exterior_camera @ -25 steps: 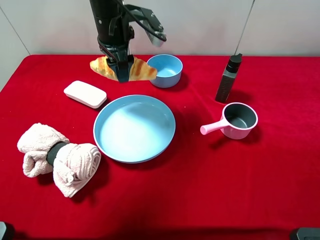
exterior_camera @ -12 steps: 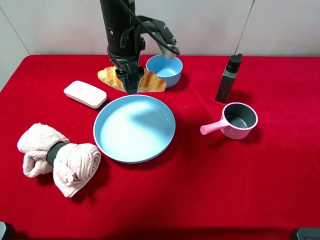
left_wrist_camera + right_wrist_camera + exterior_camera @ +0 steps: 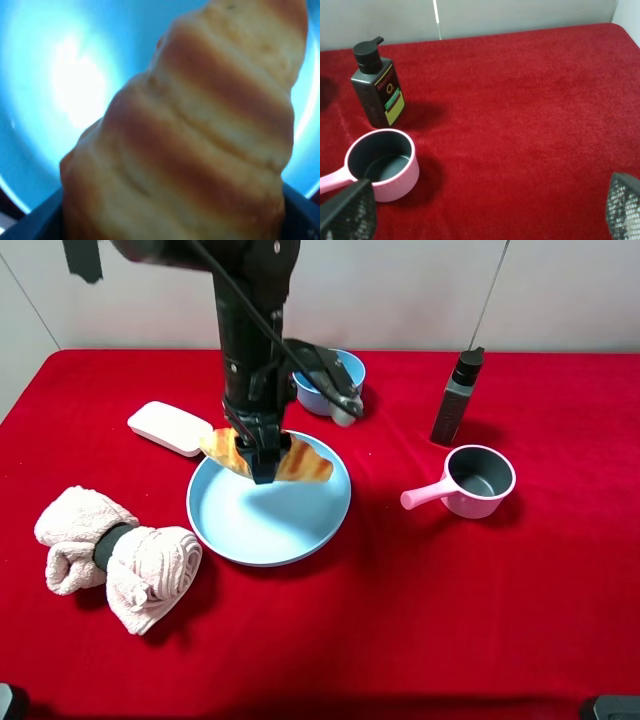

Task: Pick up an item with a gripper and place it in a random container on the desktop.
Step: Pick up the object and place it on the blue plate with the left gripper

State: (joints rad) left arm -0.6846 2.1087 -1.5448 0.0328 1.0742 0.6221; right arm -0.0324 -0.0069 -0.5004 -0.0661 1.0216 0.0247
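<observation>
My left gripper [image 3: 262, 466] is shut on the golden-brown croissant [image 3: 298, 461] and holds it over the far rim of the large light-blue plate [image 3: 270, 530] on the red desktop [image 3: 420, 600]. In the left wrist view the croissant [image 3: 190, 145] fills the picture, with the plate [image 3: 60, 75] bright blue behind it. The gripper's fingers are mostly hidden there. My right gripper [image 3: 485, 212] is open above bare red cloth; only its two mesh-padded fingertips [image 3: 347, 210] show at the picture's corners. It is out of the exterior view.
A small deep blue bowl [image 3: 322, 390] stands behind the plate. A white soap-like block [image 3: 168, 427] lies at the left, a rolled pink towel [image 3: 120, 555] at the front left. A black pump bottle [image 3: 456, 398] and a pink saucepan [image 3: 470, 481] stand at the right.
My left arm has carried the croissant forward and down, from beside the small blue bowl at the back to over the far part of the light-blue plate.
</observation>
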